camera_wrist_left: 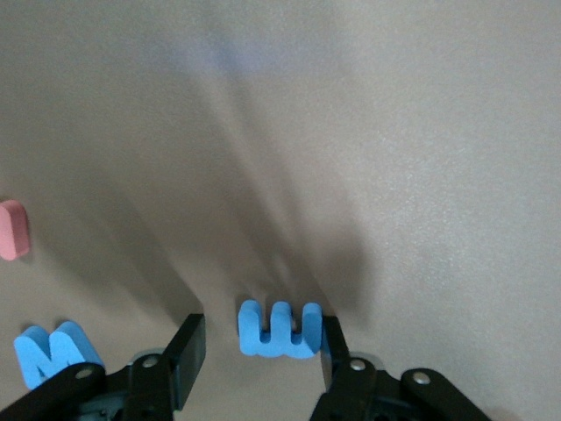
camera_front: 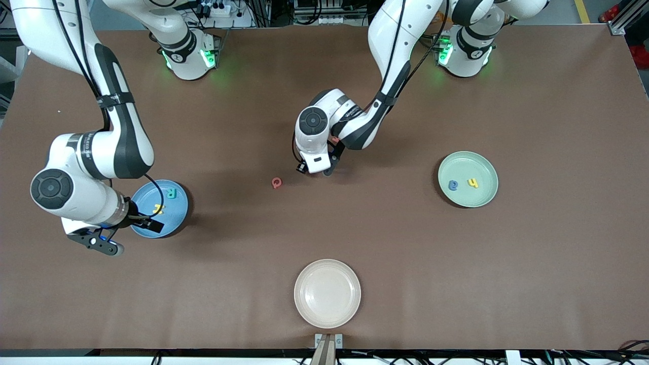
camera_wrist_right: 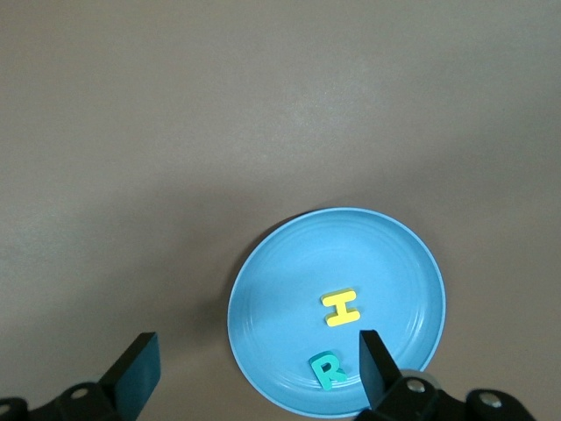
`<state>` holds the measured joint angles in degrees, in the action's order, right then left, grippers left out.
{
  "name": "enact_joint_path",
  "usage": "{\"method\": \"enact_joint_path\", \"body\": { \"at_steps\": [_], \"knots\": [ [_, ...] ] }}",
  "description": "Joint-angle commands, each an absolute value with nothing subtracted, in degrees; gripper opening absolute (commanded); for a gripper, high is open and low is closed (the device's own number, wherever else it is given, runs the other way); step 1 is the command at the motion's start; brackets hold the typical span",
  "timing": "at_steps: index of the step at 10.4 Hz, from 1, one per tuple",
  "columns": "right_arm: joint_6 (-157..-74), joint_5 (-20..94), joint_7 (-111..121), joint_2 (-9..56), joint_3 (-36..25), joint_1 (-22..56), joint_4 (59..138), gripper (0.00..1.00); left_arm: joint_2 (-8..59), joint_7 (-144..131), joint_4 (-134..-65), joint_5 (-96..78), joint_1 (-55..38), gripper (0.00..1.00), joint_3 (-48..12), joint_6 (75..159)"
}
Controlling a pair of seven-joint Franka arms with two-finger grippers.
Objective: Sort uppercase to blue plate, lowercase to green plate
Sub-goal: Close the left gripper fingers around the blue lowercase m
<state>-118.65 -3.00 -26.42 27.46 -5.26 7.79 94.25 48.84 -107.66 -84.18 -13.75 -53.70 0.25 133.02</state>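
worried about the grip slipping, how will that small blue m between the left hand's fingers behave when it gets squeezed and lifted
The small blue m looks like thick foam, so it probably gives a little and weighs almost nothing. It lies flat on the table, so rolling seems unlikely. With the left hand straddling it, its thin legs might flex or twist.

Readable characters are the foam letters themselves: a teal R and a yellow H lie in the blue plate. A blue lowercase m and a larger blue M lie on the counter. Small print on the arms cannot be read.
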Motion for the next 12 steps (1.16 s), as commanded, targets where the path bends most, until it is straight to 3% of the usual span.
{"method": "enact_joint_path", "body": {
  "at_steps": [1, 12],
  "knots": [
    [-118.1, -3.9, -27.3, 26.5, -5.1, 7.9, 94.7, 1.0, 48.6, -106.3, -84.5, -15.4, -53.9, 0.6, 0.4, 133.2],
    [-117.0, -3.9, -27.3, 26.5, -5.0, 7.9, 94.1, 1.0, 48.9, -104.1, -85.0, -14.9, -53.9, 0.39, 0.5, 133.9]
  ]
}}
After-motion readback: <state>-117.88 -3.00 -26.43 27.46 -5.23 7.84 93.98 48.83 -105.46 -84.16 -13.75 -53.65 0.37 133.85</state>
